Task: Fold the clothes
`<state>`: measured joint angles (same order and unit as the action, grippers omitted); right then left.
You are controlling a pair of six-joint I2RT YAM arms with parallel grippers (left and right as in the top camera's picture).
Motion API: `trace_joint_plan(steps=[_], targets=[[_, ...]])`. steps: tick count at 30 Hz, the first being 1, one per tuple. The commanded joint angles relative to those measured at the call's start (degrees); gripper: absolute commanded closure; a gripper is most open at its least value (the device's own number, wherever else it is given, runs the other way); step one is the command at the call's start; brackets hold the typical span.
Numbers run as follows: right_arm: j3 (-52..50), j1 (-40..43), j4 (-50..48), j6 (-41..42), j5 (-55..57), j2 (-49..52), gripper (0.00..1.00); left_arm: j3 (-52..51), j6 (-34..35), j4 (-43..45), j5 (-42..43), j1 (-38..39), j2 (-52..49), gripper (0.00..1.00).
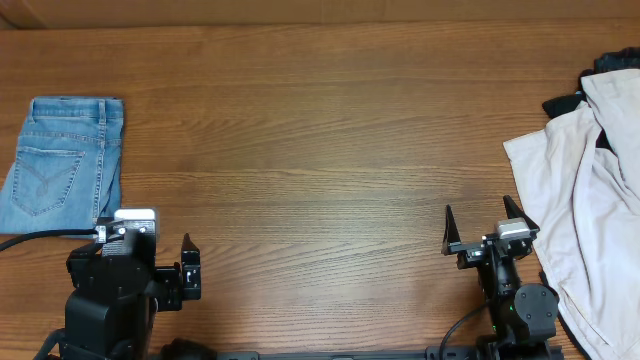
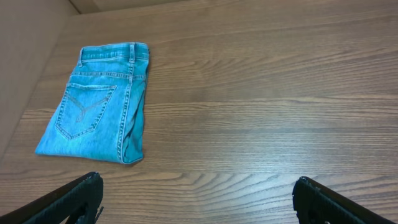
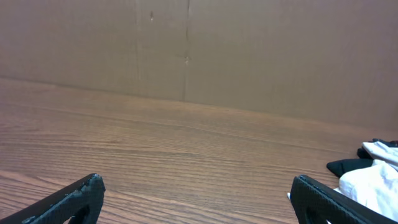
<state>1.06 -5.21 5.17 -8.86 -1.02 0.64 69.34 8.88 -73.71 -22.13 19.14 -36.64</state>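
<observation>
The light blue jeans (image 1: 62, 165) lie folded into a compact rectangle at the table's left side, back pocket up; they also show in the left wrist view (image 2: 99, 118). My left gripper (image 1: 188, 268) is open and empty near the front edge, to the right of and nearer than the jeans, apart from them. In its own view its jaws (image 2: 198, 198) are spread wide over bare wood. My right gripper (image 1: 480, 228) is open and empty at the front right, and its jaws (image 3: 198, 198) are spread over bare wood.
A cream-beige garment (image 1: 585, 190) lies in a heap at the right edge, close to the right gripper, with a small black cloth (image 1: 570, 100) at its far side. Both show at the right in the right wrist view (image 3: 373, 177). A brown wall (image 3: 186, 50) stands behind the table.
</observation>
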Motion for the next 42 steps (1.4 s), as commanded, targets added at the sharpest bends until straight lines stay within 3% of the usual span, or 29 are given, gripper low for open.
trace_joint_plan(steps=[1, 28, 35, 39, 42], targets=[[-0.6, 0.4, -0.3, -0.2, 0.5, -0.5, 0.0, -0.2, 0.4, 0.1, -0.7, 0.2, 0.2, 0.0], [-0.6, 0.4, -0.3, -0.2, 0.5, -0.5, 0.0, -0.2, 0.3, 0.1, -0.7, 0.1, 0.2, 0.0], [-0.6, 0.4, -0.3, -0.2, 0.5, -0.5, 0.0, -0.4, 0.4, -1.2, -0.7, -6.1, 0.5, 0.0], [-0.6, 0.4, -0.3, -0.2, 0.5, -0.5, 0.0, -6.4, 0.4, 2.2, 1.7, -10.8, 4.4, 0.0], [-0.6, 0.4, -0.3, -0.2, 0.5, -0.5, 0.0, -18.2, 0.4, 11.7, 4.9, -11.7, 11.1, 0.0]])
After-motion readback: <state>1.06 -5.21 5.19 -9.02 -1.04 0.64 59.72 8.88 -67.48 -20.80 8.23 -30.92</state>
